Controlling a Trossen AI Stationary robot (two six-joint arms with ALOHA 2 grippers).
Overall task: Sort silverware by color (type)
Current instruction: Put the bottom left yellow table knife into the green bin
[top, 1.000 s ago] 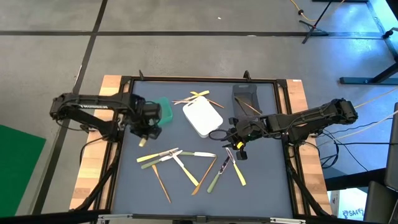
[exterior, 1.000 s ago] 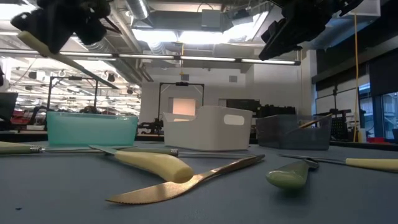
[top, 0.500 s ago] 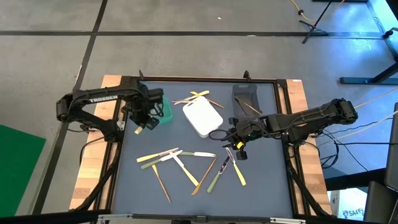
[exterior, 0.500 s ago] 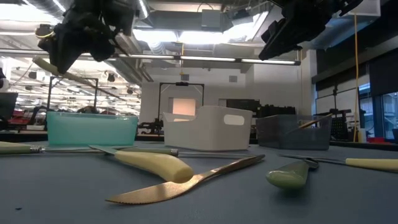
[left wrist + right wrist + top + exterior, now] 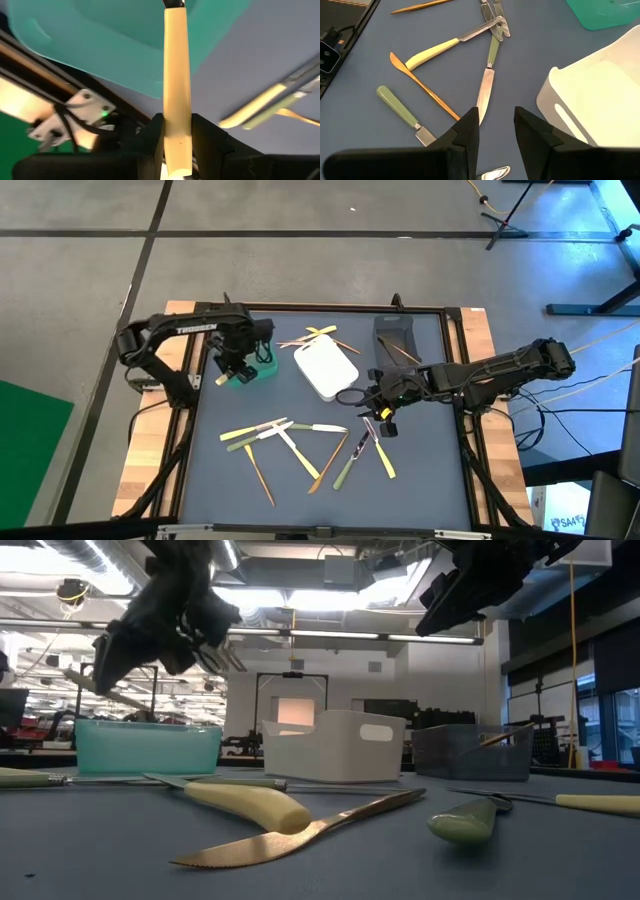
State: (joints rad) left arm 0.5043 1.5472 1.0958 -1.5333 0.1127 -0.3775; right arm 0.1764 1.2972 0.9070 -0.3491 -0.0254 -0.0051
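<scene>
Currently, the left gripper [image 5: 232,370] is clamping a pale yellow utensil [image 5: 177,95] over the green bin [image 5: 258,364]; white bin [image 5: 326,368] and grey bin [image 5: 395,337] are standing alongside. The right gripper [image 5: 496,131], fingers apart, is hovering above scattered silverware [image 5: 300,448].

You see a teal container [image 5: 262,363], a white container [image 5: 325,369] and a dark grey one [image 5: 393,337] on the grey-blue table mat [image 5: 420,480]. The utensil [image 5: 177,85] between the black left fingers has a pale yellow handle. On the mat lie pale yellow, light green [image 5: 397,107] and golden-orange [image 5: 422,86] pieces, some with silver blades.
</scene>
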